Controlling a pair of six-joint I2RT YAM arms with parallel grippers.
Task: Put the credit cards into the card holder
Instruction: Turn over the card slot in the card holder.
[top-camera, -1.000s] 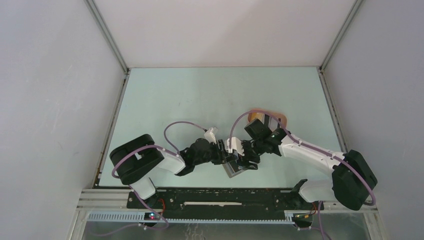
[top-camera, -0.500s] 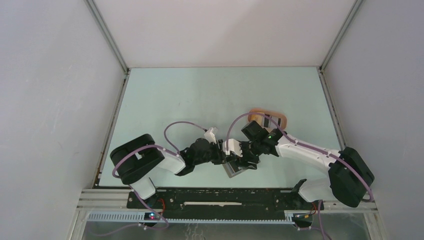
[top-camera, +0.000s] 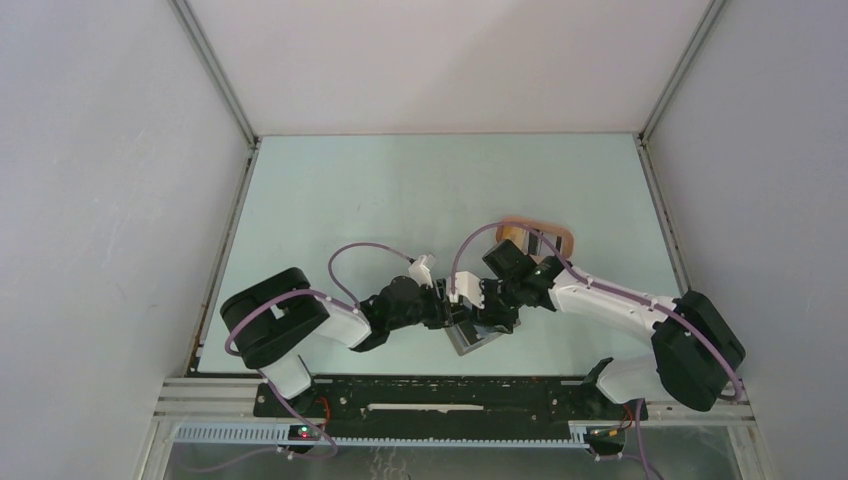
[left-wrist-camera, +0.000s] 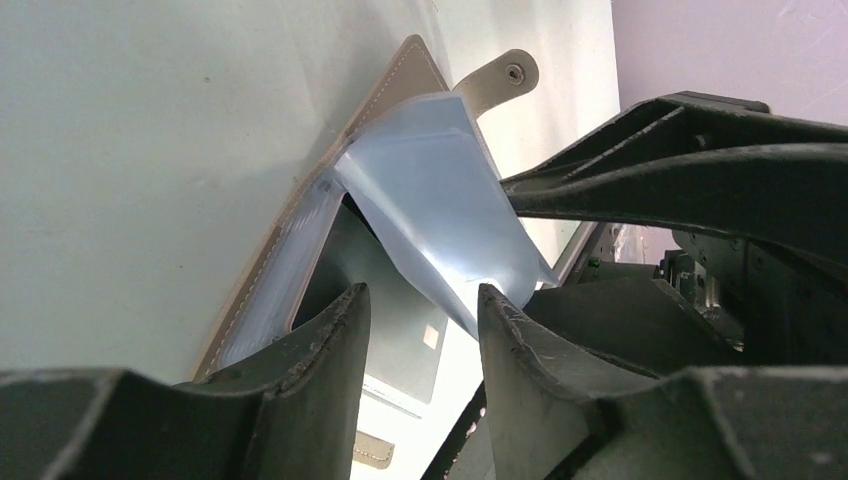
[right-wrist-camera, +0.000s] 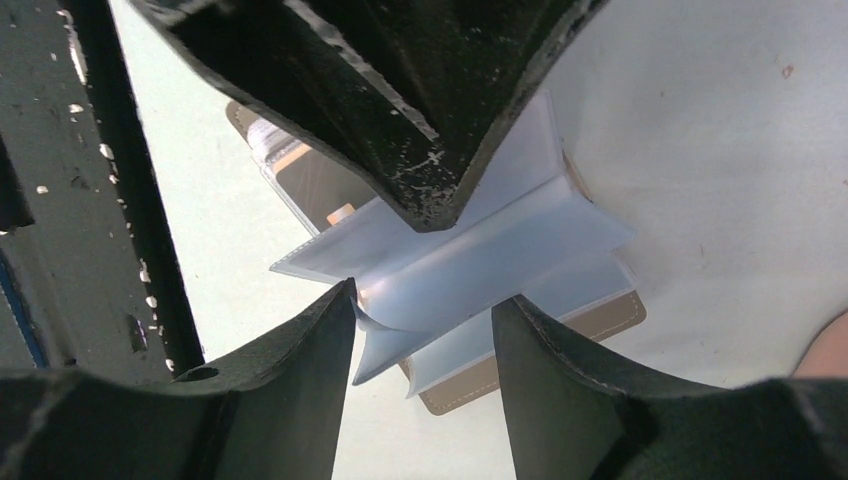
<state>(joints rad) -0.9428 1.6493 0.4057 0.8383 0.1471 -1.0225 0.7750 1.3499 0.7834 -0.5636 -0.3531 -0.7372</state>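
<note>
At the near middle of the table (top-camera: 400, 200), the card holder (top-camera: 476, 338) lies open and flat with both arms bent over it, its clear plastic sleeves (right-wrist-camera: 500, 250) fanned upward. The left gripper (left-wrist-camera: 420, 292) has its jaws about half apart, with one raised sleeve standing between them and brushing a finger rather than pinched. The right gripper (right-wrist-camera: 422, 295) is also partly spread, straddling the fan, and neither has a card. The cards (top-camera: 510, 232) seem to sit in the peach tray (top-camera: 565, 238) behind the right arm, too small to count. Crowding looks like the main risk. Two sets of fingers are nearly touching over one small floppy target, so a careless closing could nip several sleeves together or crease one. Pulling upward could also lift or drag the light holder, since nothing visibly pins its cover down. If a sleeve springs shut once let go, the slot is lost before any card arrives.
</note>
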